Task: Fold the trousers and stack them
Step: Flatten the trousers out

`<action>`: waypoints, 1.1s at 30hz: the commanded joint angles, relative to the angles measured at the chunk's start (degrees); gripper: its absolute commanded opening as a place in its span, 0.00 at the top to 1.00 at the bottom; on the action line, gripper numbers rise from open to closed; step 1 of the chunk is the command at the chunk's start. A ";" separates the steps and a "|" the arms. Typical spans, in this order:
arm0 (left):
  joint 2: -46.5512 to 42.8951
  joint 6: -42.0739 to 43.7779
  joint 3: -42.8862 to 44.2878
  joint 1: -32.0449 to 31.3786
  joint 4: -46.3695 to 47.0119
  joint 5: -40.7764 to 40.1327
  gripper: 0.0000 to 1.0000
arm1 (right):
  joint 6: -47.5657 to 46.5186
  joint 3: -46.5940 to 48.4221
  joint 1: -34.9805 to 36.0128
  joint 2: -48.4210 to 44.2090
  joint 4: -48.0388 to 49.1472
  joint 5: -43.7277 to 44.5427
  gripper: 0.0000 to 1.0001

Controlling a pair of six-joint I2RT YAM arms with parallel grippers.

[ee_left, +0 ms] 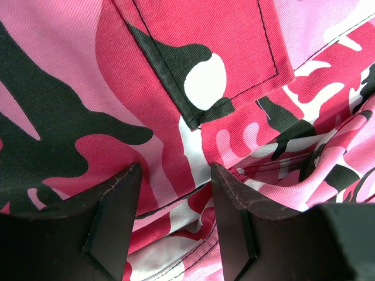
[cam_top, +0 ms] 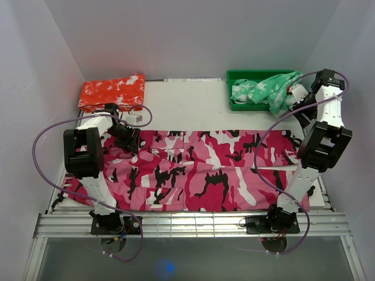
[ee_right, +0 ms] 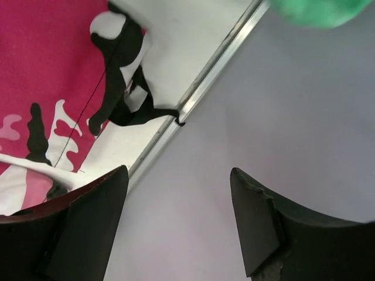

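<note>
Top external view: the trousers (cam_top: 199, 170) lie spread flat across the near half of the table (cam_top: 187, 105), reaching from its left edge to its right edge. The left gripper (cam_top: 126, 139) sits low over their far left corner. In the left wrist view its fingers (ee_left: 117, 216) stand apart, with pink cloth and a stitched pocket flap just beyond the tips and nothing clamped between them. The right gripper (cam_top: 296, 93) is raised off the trousers near the green bin (cam_top: 234, 75), which holds a green garment (cam_top: 263, 88). Its jaws are also apart and empty. An orange-red garment (cam_top: 111, 91) lies folded at the far left corner.
</note>
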 commanded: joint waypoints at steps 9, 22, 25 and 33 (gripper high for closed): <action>0.83 0.38 -0.13 0.76 -0.39 -0.92 0.37 | -8.80 4.95 1.05 4.90 0.42 -13.51 0.28; -0.14 1.17 1.54 0.76 -3.82 -1.62 0.35 | -29.45 3.82 -1.76 12.19 -2.22 -30.93 0.20; -0.23 0.91 1.54 0.76 -4.17 -1.62 0.35 | -32.18 3.73 -1.76 14.39 -0.81 -29.18 0.21; 0.39 0.03 3.21 0.76 -6.01 -1.80 0.34 | -36.40 -0.39 -1.58 17.39 1.66 -25.75 0.24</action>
